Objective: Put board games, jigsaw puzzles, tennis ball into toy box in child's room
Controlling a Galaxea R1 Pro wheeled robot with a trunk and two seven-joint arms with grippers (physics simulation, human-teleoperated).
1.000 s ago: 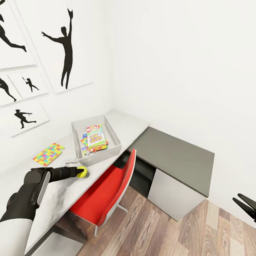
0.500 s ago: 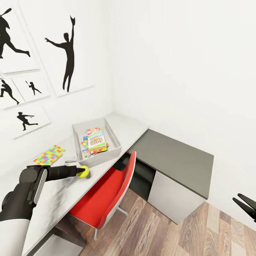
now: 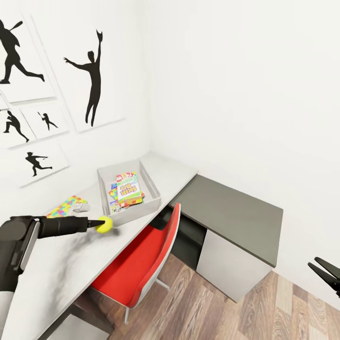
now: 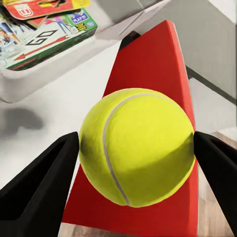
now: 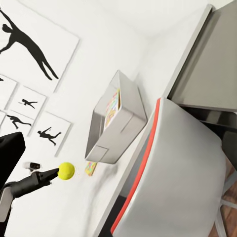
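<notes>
The grey toy box [image 3: 153, 198] sits on the light-grey tabletop [image 3: 71, 264] near the corner of the room, at about eight o'clock from the middle of the head view. Inside it lie flat game boxes stacked one over another: on top is the SKIP-BO box [image 3: 129, 191] in yellow, green and red, and under it the edges of a blue box [image 3: 112, 206] and another colourful one peek out. From the left wrist view the box's near wall is low and pale, with a green-edged game box [image 4: 47, 42] lying inside against it.

The left pincer [image 3: 101, 224] is closed on the tennis ball [image 3: 105, 224], one dark finger [image 4: 37, 190] pressing each side of it; the ball is held just above the tabletop, at about seven o'clock from the toy box and close to its near wall, but still outside it. A faint shadow lies on the tabletop under the arm.

A jigsaw puzzle [image 3: 66, 205], a multicoloured mosaic square, lies flat on the tabletop at nine o'clock from the toy box, outside it. The small grey object seen over its right part is my left wrist camera.

A red chair [image 3: 141, 264] stands tucked against the tabletop below the ball. The darker grey side cabinet [image 3: 231, 212] extends at three o'clock.

The right pincer [image 3: 326, 274] hangs at four o'clock over the wooden floor [image 3: 212, 311], its fingers parted and holding nothing.
</notes>
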